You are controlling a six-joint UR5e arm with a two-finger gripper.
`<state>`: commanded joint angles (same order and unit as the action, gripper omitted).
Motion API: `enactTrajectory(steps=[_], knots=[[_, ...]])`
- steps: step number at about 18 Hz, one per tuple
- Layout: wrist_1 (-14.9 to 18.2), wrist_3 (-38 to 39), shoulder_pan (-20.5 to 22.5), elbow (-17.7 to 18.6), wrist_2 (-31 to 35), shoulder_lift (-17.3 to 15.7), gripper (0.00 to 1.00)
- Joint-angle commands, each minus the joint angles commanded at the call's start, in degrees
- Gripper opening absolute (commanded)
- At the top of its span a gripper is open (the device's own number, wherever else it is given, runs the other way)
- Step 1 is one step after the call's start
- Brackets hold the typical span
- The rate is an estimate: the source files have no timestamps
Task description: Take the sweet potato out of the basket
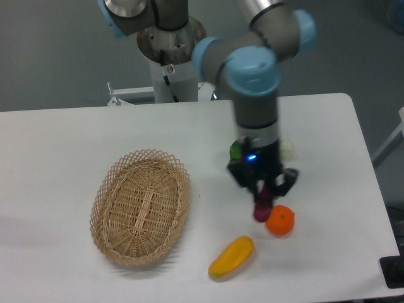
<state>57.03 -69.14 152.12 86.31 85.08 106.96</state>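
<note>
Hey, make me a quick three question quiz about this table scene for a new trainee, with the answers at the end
1. True or false: the sweet potato lies in the basket.
2. Which fruit is nearest the tool? A) orange B) yellow fruit
3. Fill in: the basket holds ____ items.

Key
1. False: the tool is shut on it, above the table right of the basket.
2. A: the sweet potato's lower end hangs just left of the orange.
3. No items.
</note>
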Motion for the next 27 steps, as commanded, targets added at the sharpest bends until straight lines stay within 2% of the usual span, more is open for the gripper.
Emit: enactTrajectory(steps=[3, 5, 27], knots=[[3.17, -7.12, 3.43, -1.06, -1.14, 0.00, 0.32], [3.26, -10.03, 3.79, -1.32, -1.15, 0.09, 0.32], [3.70, -10.22, 4.59, -2.11, -2.29, 0.09, 0.32]])
